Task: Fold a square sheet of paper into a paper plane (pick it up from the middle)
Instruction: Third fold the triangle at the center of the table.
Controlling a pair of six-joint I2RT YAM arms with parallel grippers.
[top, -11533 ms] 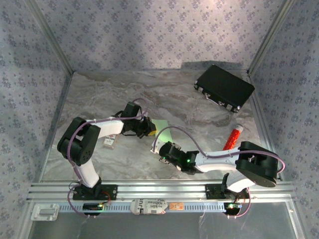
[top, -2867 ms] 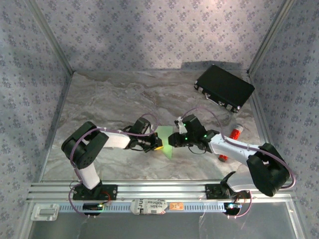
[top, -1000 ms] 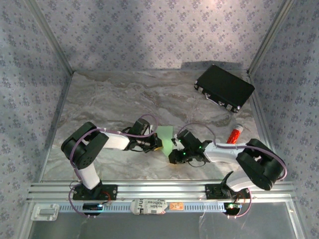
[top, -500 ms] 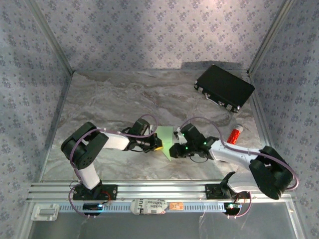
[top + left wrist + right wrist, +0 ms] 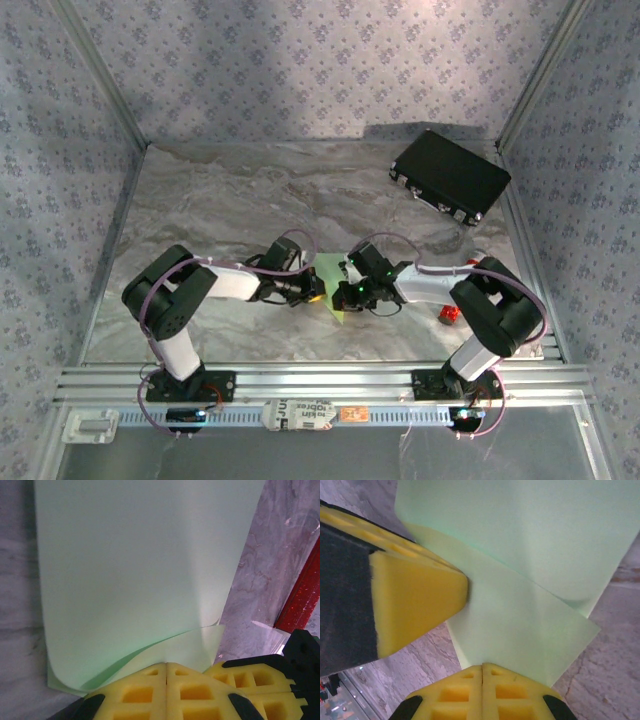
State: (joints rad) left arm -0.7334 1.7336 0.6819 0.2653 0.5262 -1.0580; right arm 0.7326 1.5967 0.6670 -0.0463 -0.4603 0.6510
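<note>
Marble table [image 5: 200,210] spreads wide around the edge-pinched green sheet [image 5: 332,272].

L gripper [image 5: 314,293] & R gripper [image 5: 346,292] both clamped, tips facing close, arms reaching inward

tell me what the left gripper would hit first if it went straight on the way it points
Probably the right gripper, just across the green paper both are shut on; the left gripper points at it, though depth is unclear.
</note>
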